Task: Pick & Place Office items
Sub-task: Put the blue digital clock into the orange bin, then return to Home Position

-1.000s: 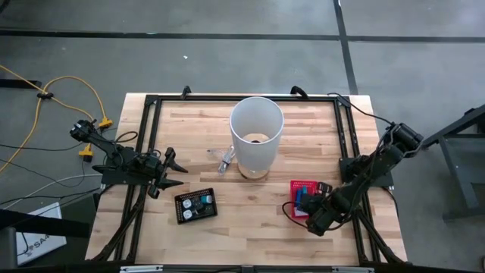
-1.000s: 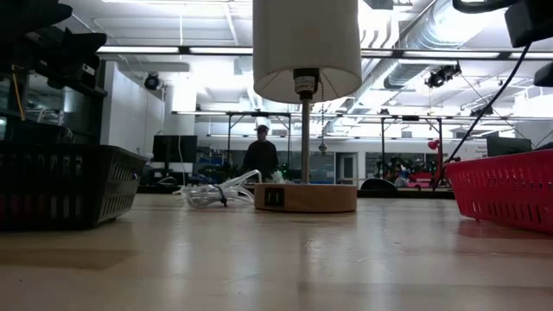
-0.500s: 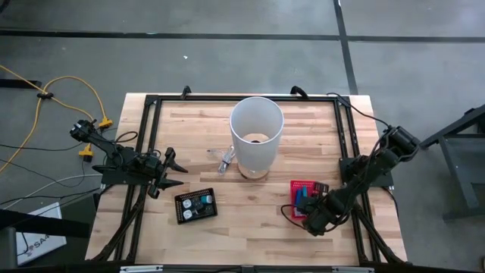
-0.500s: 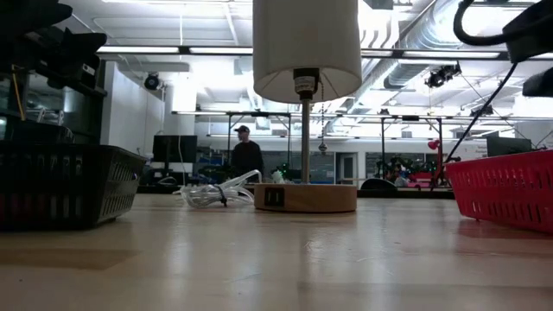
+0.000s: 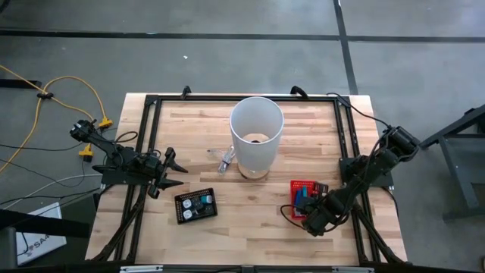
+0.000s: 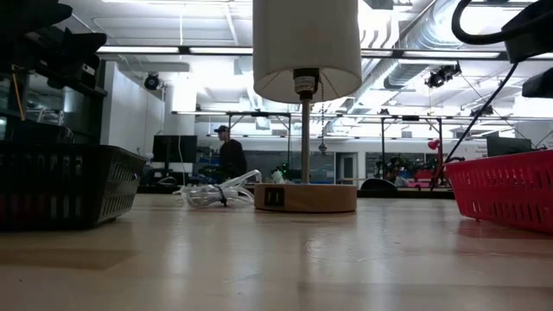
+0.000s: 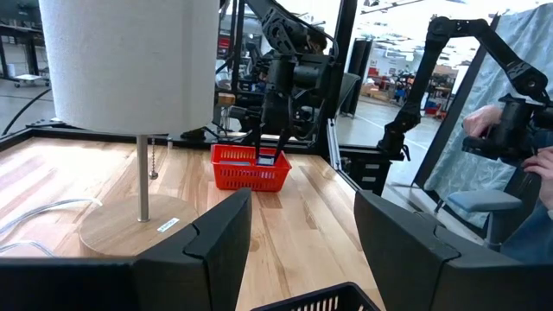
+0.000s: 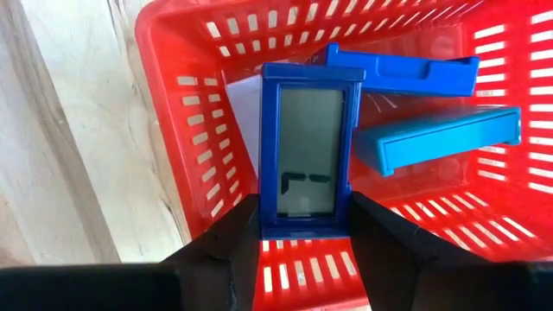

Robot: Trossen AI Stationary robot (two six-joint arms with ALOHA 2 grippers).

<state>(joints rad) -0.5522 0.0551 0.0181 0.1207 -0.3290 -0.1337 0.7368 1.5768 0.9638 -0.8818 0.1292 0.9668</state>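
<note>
My right gripper point(image 8: 304, 233) hangs over the red mesh basket point(image 5: 299, 184) at the table's near right. It is shut on a flat blue-framed piece with a grey window point(image 8: 304, 147). Two blue blocks point(image 8: 402, 67) point(image 8: 436, 134) and a white block point(image 8: 244, 112) lie in the basket point(image 8: 173, 52) beneath it. The black tray point(image 5: 195, 206) holds several small pieces. My left gripper point(image 5: 178, 171) waits open at the table's left edge, level, holding nothing. My right gripper pinches the blue-framed piece by its two long side edges point(image 8: 270, 216), near one end, between its two fingers. The fingers come from above, pointing down. The piece hangs below them over the inside of the basket; whether its lower end rests on anything, I cannot tell.
A lamp with a tall white shade point(image 5: 256, 133) stands on a round wooden base point(image 6: 304, 197) at the table's middle, a coiled clear cable point(image 5: 225, 161) beside it. A black frame point(image 5: 151, 102) runs round the table. A person point(image 6: 229, 155) is far behind.
My right gripper has moved down a little with the blue-framed piece; my left gripper has not moved. The person in the room behind the table has walked leftward in the low view.
</note>
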